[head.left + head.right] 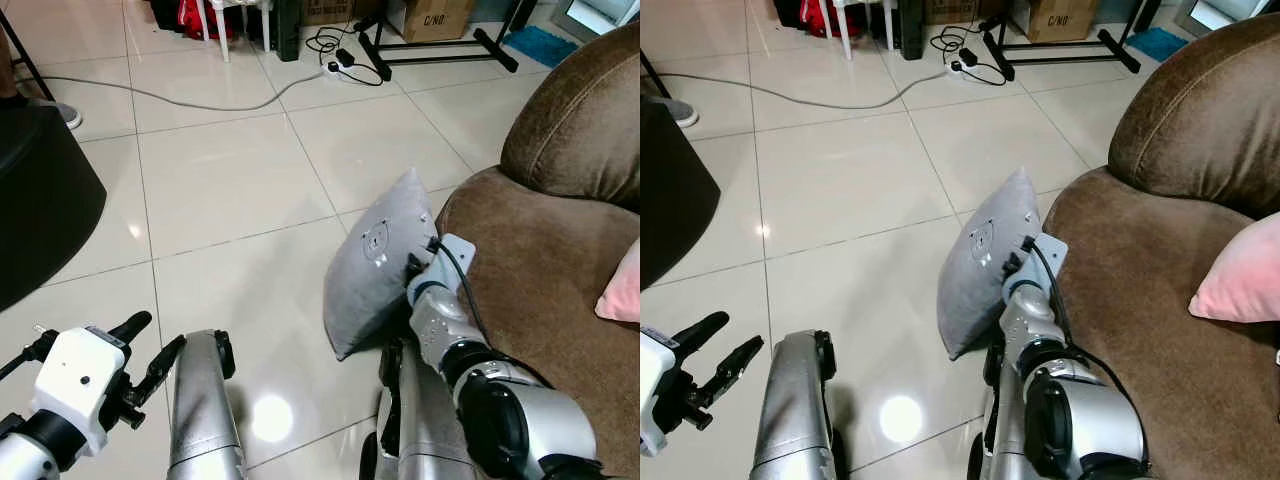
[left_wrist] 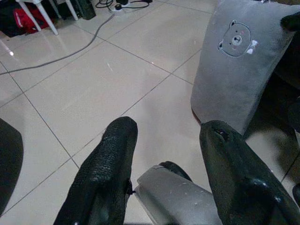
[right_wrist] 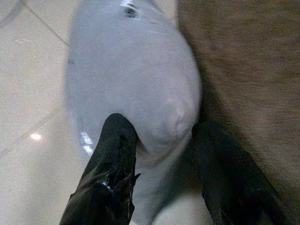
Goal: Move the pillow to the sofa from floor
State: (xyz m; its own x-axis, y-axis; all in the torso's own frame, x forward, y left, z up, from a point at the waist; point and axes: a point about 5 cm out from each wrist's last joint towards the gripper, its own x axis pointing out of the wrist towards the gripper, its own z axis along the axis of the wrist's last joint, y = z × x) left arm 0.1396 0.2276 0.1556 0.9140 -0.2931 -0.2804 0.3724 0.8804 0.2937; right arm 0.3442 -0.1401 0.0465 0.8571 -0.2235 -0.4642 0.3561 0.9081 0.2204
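1. On the tiled floor (image 1: 230,190), against the front of the brown sofa (image 1: 540,280), we see the grey pillow (image 1: 375,265) standing on edge, leaning on the sofa's side, one corner up.
2. Head views: the right gripper (image 1: 418,262) is at the pillow's sofa-side edge, near the top; its fingers are mostly hidden there by the wrist and cable.
3. Right wrist view gives what the head views don't: the two fingers (image 3: 110,164) are apart, with the pillow's (image 3: 133,79) rounded edge bulging into the gap between them. One finger is on the floor side, the other on the sofa (image 3: 243,65) side. We can't tell whether either finger touches the fabric.
4. Left wrist view shows the pillow's face with a small bear patch (image 2: 236,38), well ahead of the left fingers (image 2: 105,173).
5. Left gripper (image 1: 150,350) hangs low over the floor, well apart from the pillow, fingers spread, nothing between them.
6. Right eye view adds a pink cushion (image 1: 1240,275) on the sofa seat.
7. Far floor: a grey cable (image 1: 180,100) and a cardboard box (image 1: 435,18).
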